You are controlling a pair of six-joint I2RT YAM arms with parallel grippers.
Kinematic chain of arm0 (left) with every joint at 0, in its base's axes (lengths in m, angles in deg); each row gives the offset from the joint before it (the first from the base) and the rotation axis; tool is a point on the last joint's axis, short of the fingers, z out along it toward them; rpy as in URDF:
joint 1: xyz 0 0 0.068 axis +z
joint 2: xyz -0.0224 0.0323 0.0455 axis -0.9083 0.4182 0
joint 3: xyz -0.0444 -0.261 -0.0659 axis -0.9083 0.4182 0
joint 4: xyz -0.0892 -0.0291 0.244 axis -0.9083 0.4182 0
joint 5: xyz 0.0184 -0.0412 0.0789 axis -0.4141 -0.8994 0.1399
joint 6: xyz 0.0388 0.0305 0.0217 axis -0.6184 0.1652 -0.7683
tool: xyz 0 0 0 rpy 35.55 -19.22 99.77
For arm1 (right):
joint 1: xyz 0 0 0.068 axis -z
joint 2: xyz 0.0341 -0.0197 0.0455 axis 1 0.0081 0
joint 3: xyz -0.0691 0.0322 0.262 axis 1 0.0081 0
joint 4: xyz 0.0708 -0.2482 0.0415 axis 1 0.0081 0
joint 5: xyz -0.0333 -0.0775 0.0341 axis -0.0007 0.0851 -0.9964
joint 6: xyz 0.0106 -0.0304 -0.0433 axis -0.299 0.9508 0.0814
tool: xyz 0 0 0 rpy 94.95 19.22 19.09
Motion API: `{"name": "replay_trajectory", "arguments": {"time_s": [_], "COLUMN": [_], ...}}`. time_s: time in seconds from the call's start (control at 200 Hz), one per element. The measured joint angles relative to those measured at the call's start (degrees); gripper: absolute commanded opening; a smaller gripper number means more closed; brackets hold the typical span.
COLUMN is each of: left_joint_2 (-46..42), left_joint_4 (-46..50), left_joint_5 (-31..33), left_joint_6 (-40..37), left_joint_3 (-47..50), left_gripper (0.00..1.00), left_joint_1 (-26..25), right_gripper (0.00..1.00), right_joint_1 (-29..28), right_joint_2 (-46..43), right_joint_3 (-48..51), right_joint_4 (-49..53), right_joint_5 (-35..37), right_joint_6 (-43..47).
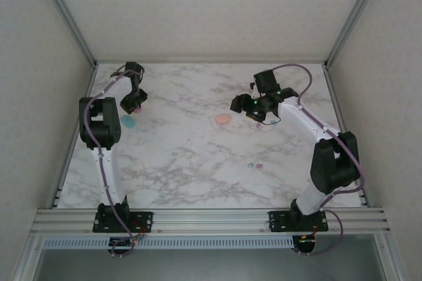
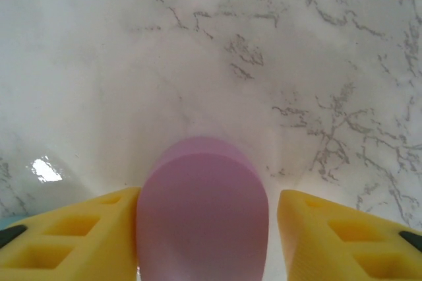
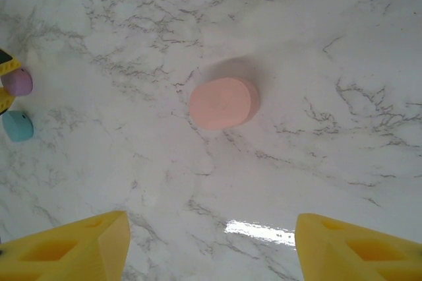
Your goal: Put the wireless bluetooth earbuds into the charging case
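A purple-pink oval charging case (image 2: 201, 208) stands on the marble between the yellow fingers of my left gripper (image 2: 208, 228). The left finger touches it and a narrow gap shows at the right finger. From above, that left gripper (image 1: 136, 103) is at the far left of the table. My right gripper (image 1: 260, 115) hangs open above the marble, just right of a salmon-pink case (image 1: 223, 119). In the right wrist view the salmon case (image 3: 221, 103) lies ahead of the partly open right gripper (image 3: 211, 228). Two tiny earbuds, teal (image 1: 250, 163) and purple (image 1: 259, 165), lie together on the table nearer the arm bases.
A teal case (image 1: 128, 121) lies just in front of the left gripper and shows again as a teal case (image 3: 18, 126) at the left edge of the right wrist view. Metal frame posts and white walls enclose the marble table (image 1: 184, 162).
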Motion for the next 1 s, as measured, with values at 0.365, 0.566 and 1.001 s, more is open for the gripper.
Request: {"name": "replay_trajectory", "arguments": {"time_s": [0.365,0.566,1.001], "left_joint_2": [-1.79,-11.04,-32.83], "left_joint_4": [-1.11,-3.39,-11.89], "left_joint_5": [-2.58,-7.67,-17.07], "left_joint_6": [1.66,6.82,27.36], "left_joint_3": [2.69,11.61,21.88], "left_gripper": [0.36,0.36,0.36], "left_joint_1": [-0.26,-4.00,-19.67], "right_gripper": [0.68,0.63,0.61], "right_joint_1": [0.00,-0.07,-9.77], "right_joint_2": [-0.02,-1.16,-6.34], "right_joint_3": [0.92,5.01,19.78], "right_joint_4": [0.28,-5.35,-39.52], "right_joint_5": [0.07,-3.13,-4.04], "right_joint_6": [-0.07,-0.48,-0.50]}}
